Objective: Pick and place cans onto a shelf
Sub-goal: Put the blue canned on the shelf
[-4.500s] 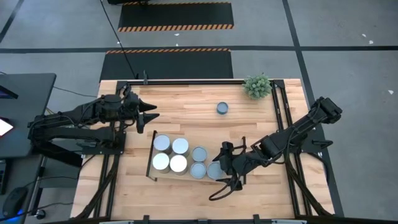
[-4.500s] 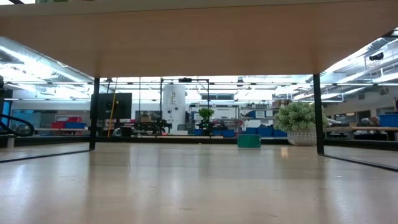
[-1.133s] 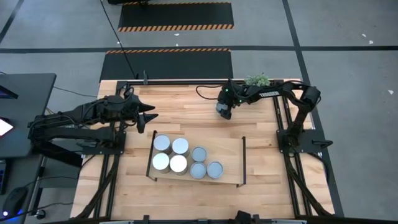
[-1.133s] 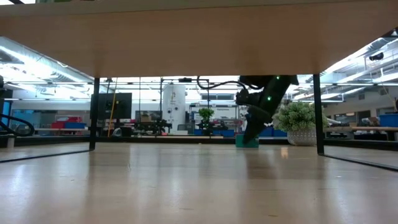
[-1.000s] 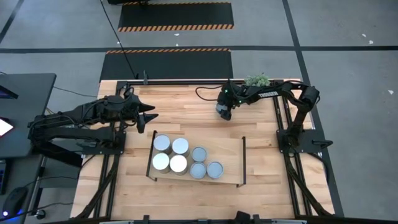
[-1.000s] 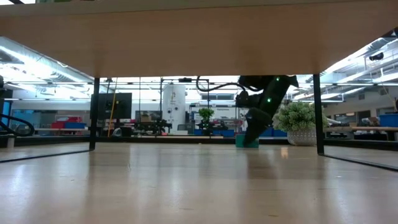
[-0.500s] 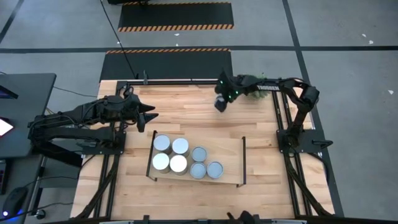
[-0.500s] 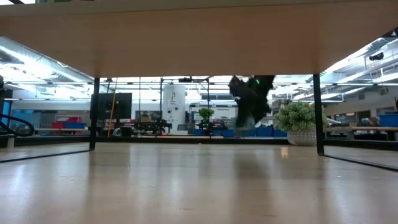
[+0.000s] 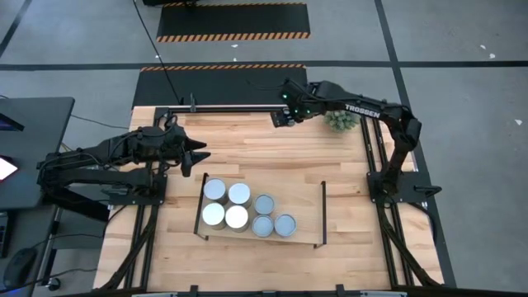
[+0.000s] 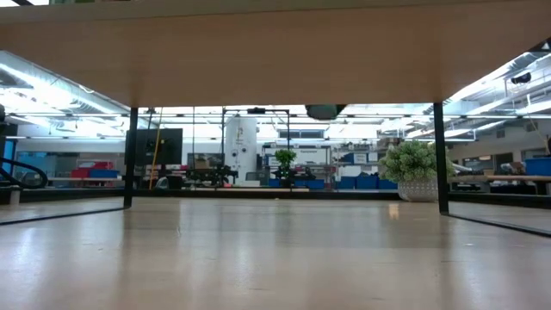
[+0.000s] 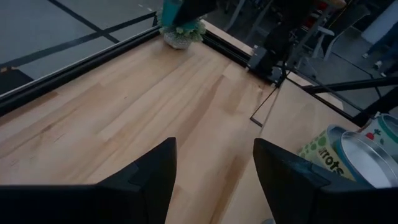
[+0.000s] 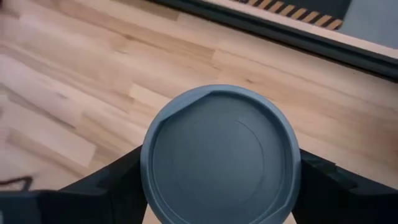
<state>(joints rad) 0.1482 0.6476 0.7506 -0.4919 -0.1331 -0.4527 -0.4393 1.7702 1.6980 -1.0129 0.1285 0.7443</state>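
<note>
My right gripper [image 9: 282, 116] is high over the table's far edge, shut on a bluish-grey can [image 12: 221, 155] whose round top fills the right wrist view. A dark rounded shape [image 10: 324, 111] just under the shelf board in the low view is its lower end. The light-wood shelf [image 9: 305, 210] with black side rails stands near the table's front and carries several cans [image 9: 239, 206], whitish on the left, bluish-grey on the right. My left gripper [image 9: 198, 157] waits open over the table's left part, its fingers [image 11: 149, 180] apart above bare wood. My right gripper pinches the can's round side wall [image 12: 148, 167] between its two fingers [image 12: 121, 183], one on either side. The fingers slant down from the table's right. The can hangs lifted clear of the table, its top toward the wrist camera.
A small green plant [image 9: 342, 120] in a pale pot stands at the far right corner, close under my right arm; it also shows in the low view [image 10: 411, 170]. A black rail [image 9: 231, 107] runs along the table's far edge. Bare wood lies between the shelf and the far edge.
My right gripper, shut on the bluish-grey can that stood on the table's far middle, has risen and gone toward the far edge and a little left. The can has come off the table and is lifted clear; in the low view it has risen almost out of sight.
</note>
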